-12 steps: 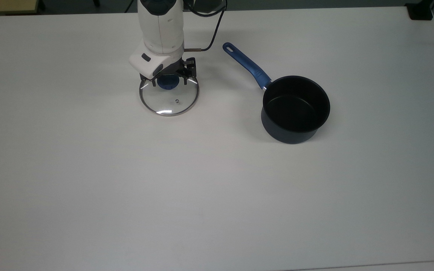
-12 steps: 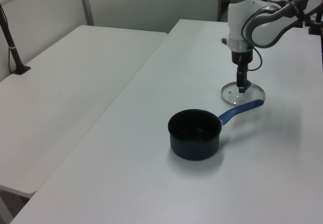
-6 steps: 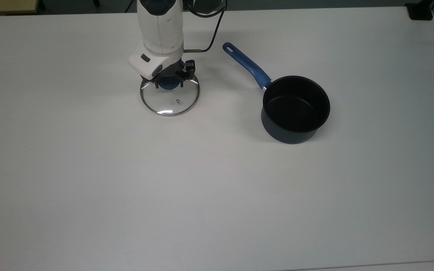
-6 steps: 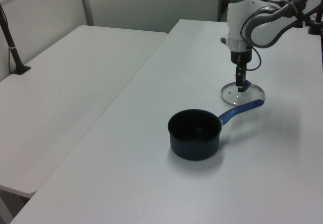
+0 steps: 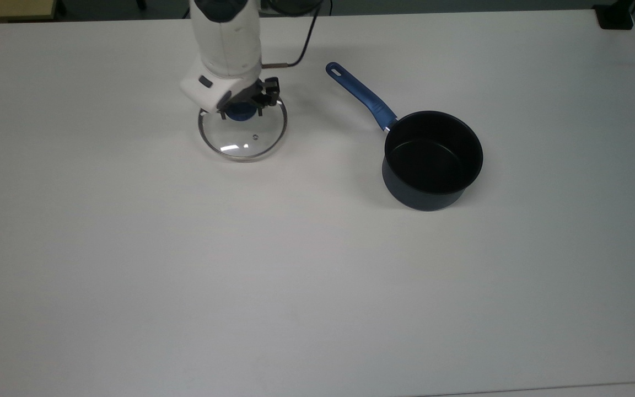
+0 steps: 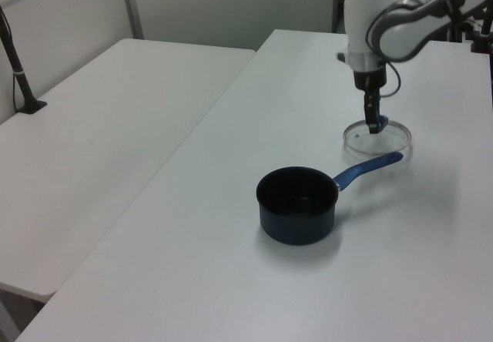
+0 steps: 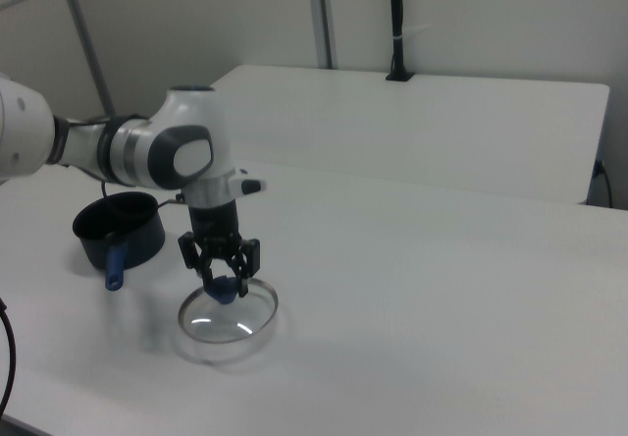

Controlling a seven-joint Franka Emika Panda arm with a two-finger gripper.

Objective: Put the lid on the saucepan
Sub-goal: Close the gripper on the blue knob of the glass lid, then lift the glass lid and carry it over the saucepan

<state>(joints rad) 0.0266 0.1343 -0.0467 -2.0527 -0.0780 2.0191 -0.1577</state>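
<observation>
The lid [image 5: 243, 140] is a clear glass disc with a metal rim and a blue knob. It hangs just above the white table, slightly tilted in the right view. My gripper [image 5: 240, 110] is shut on the knob from above. The same lid [image 6: 390, 138] and gripper [image 6: 373, 126] appear at the left view's upper right, and the lid [image 7: 231, 320] and gripper [image 7: 224, 287] at the right view's lower left. The saucepan [image 5: 432, 160] stands upright and empty to the top view's right of the lid. Its long blue handle [image 5: 361, 96] points toward the arm.
The arm's black cable [image 5: 302, 49] loops down behind the gripper. A black fixture [image 5: 615, 16] sits at the table's far right corner in the top view. A second white table [image 6: 92, 142] with a black post [image 6: 19, 72] adjoins in the left view.
The gripper has risen with the lid's knob in it. The lid has left the table and shifted toward the top view's upper left. The saucepan has not moved.
</observation>
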